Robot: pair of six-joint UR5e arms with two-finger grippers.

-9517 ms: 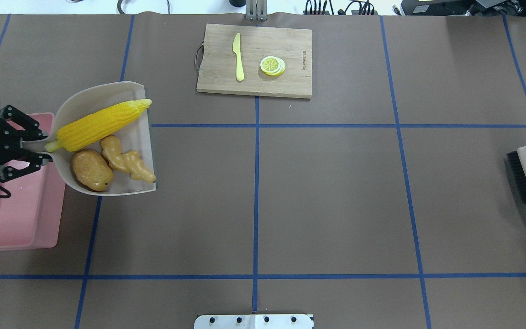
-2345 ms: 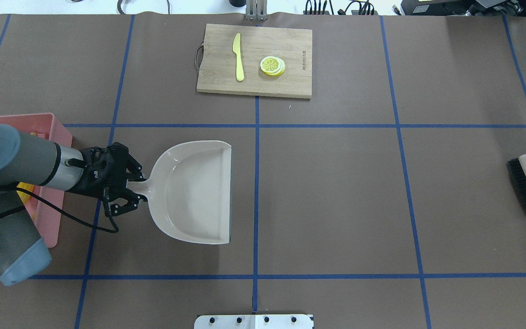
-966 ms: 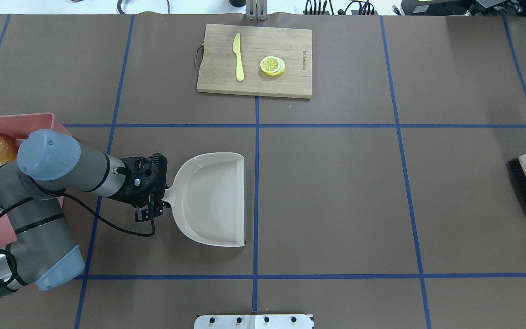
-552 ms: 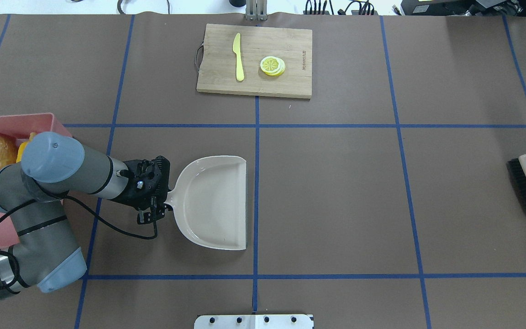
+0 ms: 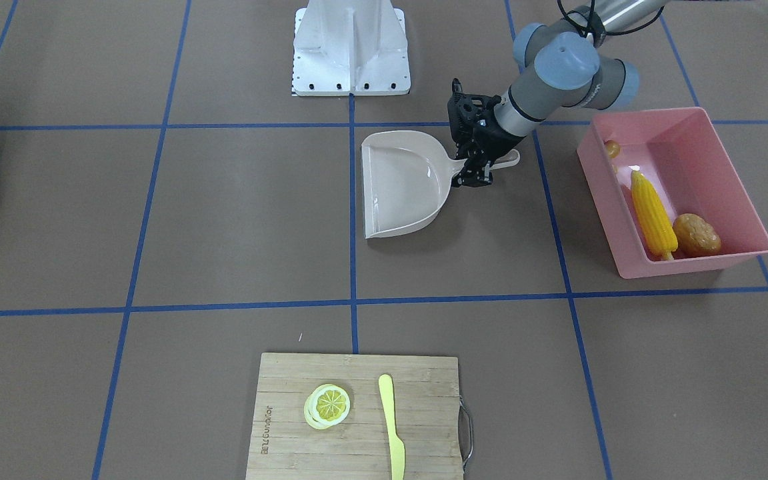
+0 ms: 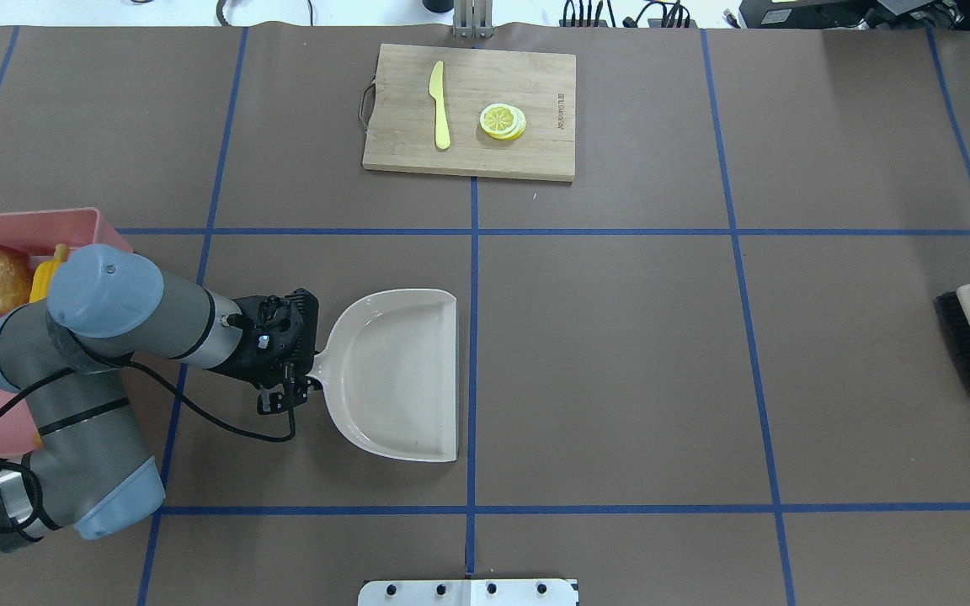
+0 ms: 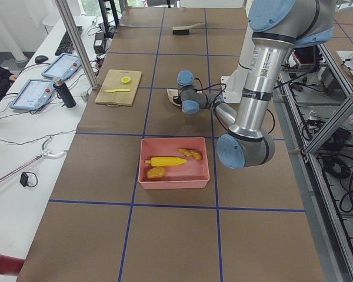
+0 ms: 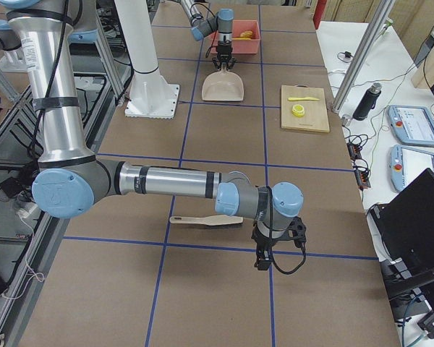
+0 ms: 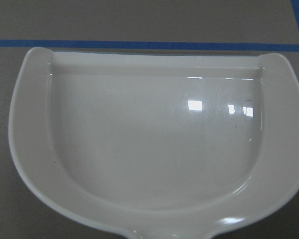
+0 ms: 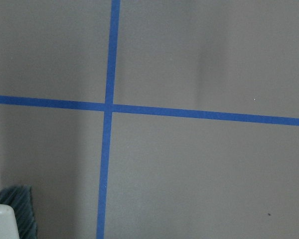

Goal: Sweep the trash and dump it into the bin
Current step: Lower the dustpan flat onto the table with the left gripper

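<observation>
While the left gripper (image 5: 476, 162) pinches the dustpan (image 5: 401, 187) by its handle (image 5: 508, 160), fingers closed on it, the pan lies flat on the table (image 5: 224, 220) ahead of the fingertips. Well behind those fingers, past the wrist, stands the bin (image 5: 691, 269), with the corn (image 5: 653, 213), potato (image 5: 696, 235) and ginger (image 5: 612, 149) inside. The right gripper (image 8: 266, 253) hangs low over the table, the brush (image 8: 202, 219) just beside it; its fingers are spread wide.
</observation>
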